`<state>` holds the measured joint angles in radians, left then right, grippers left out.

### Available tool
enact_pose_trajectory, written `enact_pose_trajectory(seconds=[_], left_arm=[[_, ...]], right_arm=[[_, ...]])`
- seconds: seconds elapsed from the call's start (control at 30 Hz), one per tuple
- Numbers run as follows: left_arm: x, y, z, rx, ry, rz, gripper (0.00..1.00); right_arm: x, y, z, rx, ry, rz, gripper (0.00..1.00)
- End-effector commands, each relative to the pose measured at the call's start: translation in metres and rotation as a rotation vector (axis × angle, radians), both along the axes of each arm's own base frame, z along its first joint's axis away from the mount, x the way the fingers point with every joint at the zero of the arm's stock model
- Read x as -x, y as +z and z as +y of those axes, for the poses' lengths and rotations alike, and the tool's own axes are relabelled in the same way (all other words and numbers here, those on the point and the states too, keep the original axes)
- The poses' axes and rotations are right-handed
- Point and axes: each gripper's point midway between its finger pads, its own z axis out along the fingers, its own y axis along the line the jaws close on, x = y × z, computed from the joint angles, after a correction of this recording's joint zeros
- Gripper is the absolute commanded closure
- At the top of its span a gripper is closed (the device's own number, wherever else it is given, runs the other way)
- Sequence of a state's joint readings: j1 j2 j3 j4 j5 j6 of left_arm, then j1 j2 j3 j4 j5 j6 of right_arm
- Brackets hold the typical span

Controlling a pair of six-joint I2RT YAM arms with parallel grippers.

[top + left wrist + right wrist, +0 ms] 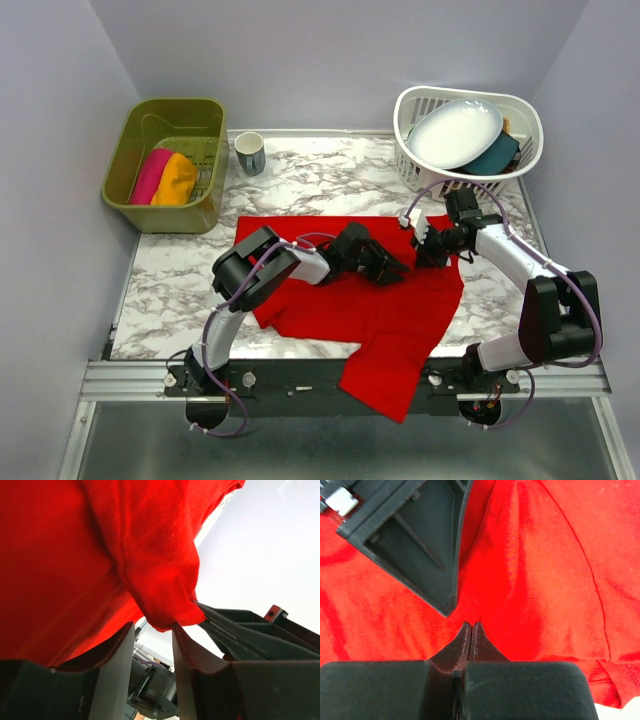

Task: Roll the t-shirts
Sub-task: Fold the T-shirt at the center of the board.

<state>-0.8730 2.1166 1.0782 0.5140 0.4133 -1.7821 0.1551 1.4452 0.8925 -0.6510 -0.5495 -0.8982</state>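
Since the right gripper [471, 626] had its jaws pressed flat together on a thin pinch of the red tee [385, 330], I'd read it as the anchor, holding a ridge of cloth up so the other arm had something to grab. The left gripper [153, 630] sat nose to nose with it near the middle of the shirt. Its jaws were about halfway apart, with a nub of red fold poking in at the tips. It wasn't clamped as far as I could see, so my guess was that it was lining up to take that fold.

The tee itself lay spread on the table [180, 290], mostly flat, with its near part hanging over the front edge — nothing rolled on this one yet. A pink tee [150, 175] and an orange tee [177, 180] sat rolled side by side in the bin [125, 165] at the far left corner, probably where the red one belonged too.

As for views, the top one gave the layout, but both grippers were small and dark there and I could barely tell the left one's jaws and couldn't tell the right one's. The right wrist view settled the pinch: fingers shut, cloth puckered right at the tips, and the left gripper looming just beside. The left wrist view was the clearest one showing the gap between its own fingers — plus the right gripper's tip meeting the fold from the side.
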Motion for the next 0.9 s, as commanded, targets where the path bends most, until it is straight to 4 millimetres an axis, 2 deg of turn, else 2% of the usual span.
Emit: enact_pose_trajectory(seconds=[0.0,0.33,0.37,0.47,0.5,0.77,0.87], left_arm=[[-0.005,-0.006,-0.009,0.000,0.031,0.019,0.57],[-0.008,-0.001,-0.028,0.020,0.028,0.010,0.55],[-0.009,0.003,-0.030,0.030,0.029,0.000,0.57],[-0.010,0.007,-0.032,0.042,0.024,-0.021,0.78],[-0.010,0.006,-0.030,0.035,0.025,-0.016,0.93],[-0.012,0.009,-0.020,0.019,0.016,-0.047,1.00],[-0.018,0.010,-0.006,-0.009,-0.003,-0.083,1.00]], right_arm=[[0.005,0.001,0.004,-0.019,-0.003,0.033,0.99],[0.005,-0.002,0.005,-0.018,-0.008,0.043,0.99],[0.006,-0.003,0.004,-0.017,-0.008,0.046,0.99],[0.006,-0.004,0.004,-0.012,-0.007,0.047,0.99],[0.006,-0.004,0.003,-0.010,-0.006,0.047,0.99],[0.003,-0.005,0.004,-0.010,-0.006,0.044,0.99],[-0.001,-0.001,0.004,-0.009,-0.009,0.031,0.99]])
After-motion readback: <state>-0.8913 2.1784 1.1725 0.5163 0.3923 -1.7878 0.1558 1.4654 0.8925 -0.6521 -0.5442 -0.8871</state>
